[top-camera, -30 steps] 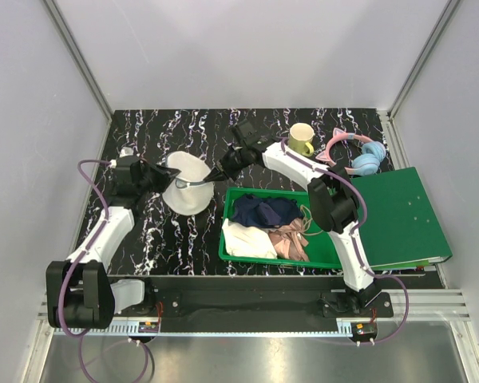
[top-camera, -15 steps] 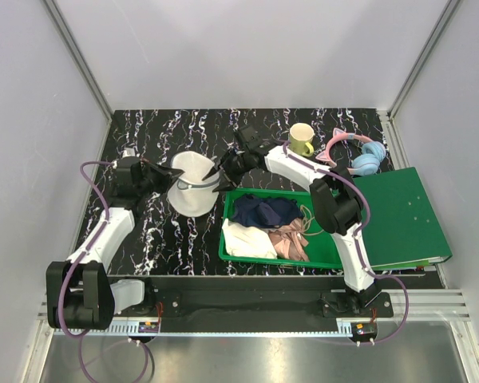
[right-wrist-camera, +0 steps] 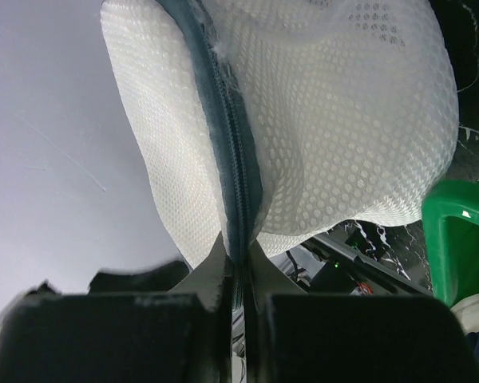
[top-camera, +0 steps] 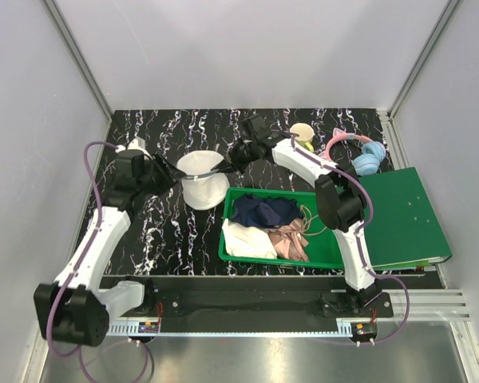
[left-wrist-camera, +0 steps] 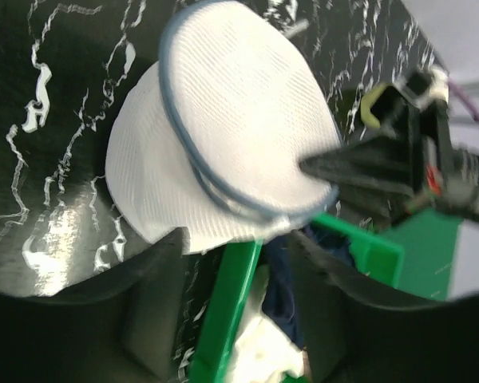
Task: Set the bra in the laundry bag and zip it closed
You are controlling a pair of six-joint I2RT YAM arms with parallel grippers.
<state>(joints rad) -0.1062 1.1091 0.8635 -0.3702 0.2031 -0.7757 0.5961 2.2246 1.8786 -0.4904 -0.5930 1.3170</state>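
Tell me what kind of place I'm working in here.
Probably a lab robot test cell: plain grey wall panels in aluminium framing, a black marbled table, staged props like a green clothes bin.

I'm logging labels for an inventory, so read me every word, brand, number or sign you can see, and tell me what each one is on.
No text can be read in any view.
On the green bin: one small white mark on its wall, too blurred to read.
On the laundry bag, the green binder and the mug: no print shows.
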